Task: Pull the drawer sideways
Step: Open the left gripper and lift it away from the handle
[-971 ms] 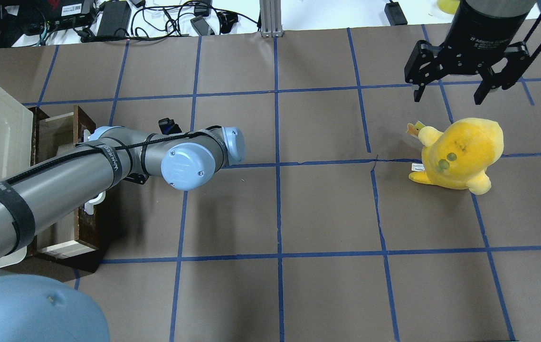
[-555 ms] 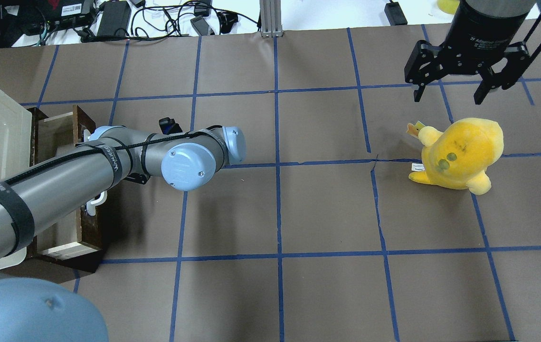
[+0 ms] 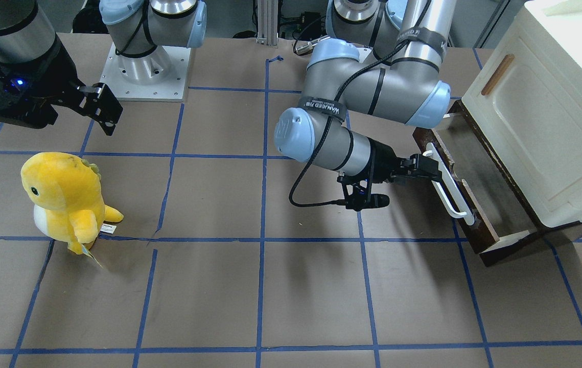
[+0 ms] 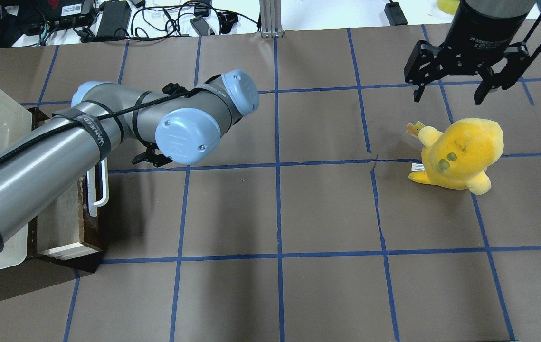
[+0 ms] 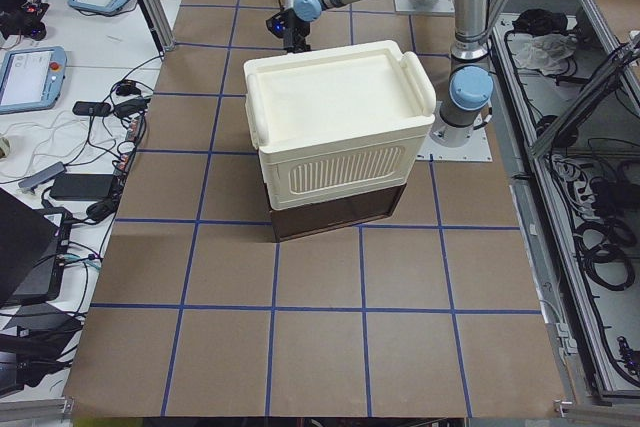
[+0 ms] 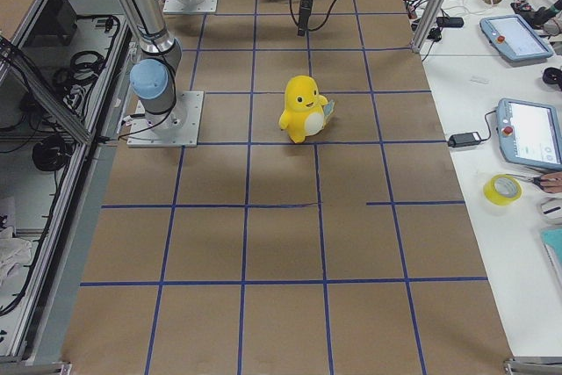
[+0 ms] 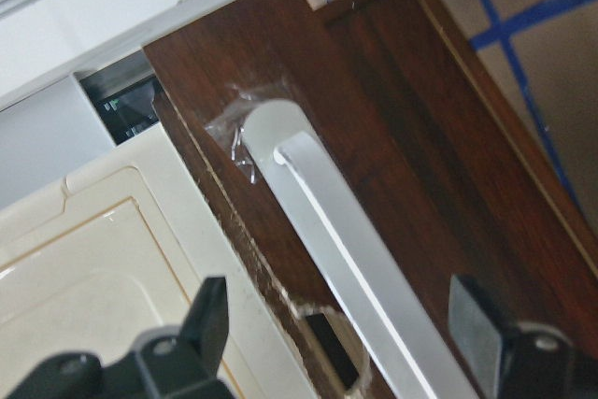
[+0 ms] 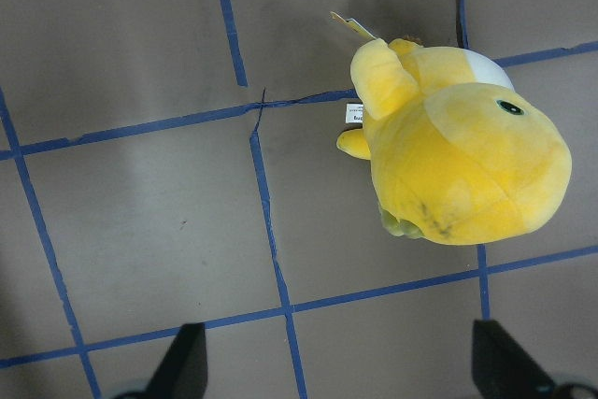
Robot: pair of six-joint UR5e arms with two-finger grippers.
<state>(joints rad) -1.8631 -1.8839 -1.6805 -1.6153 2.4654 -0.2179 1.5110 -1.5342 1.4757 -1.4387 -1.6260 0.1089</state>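
Exterior front-facing view shows the drawer (image 3: pixel 480 179) partly out beneath the cabinet (image 3: pixel 536 128), left jaws open and backed off from its white handle (image 3: pixel 449 191). Next they should probably move farther away, leaving the drawer open.

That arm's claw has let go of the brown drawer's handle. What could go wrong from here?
1. The left gripper, fingers open, has let go of the long white bar handle and is clear of it; a bump while moving away may skew the dark brown wooden drawer and jam it.
2. The jaws are not closed on the bar, so it might slip out.
3. The cream cabinet seems only to stand on the table; a hard bump could push it along.
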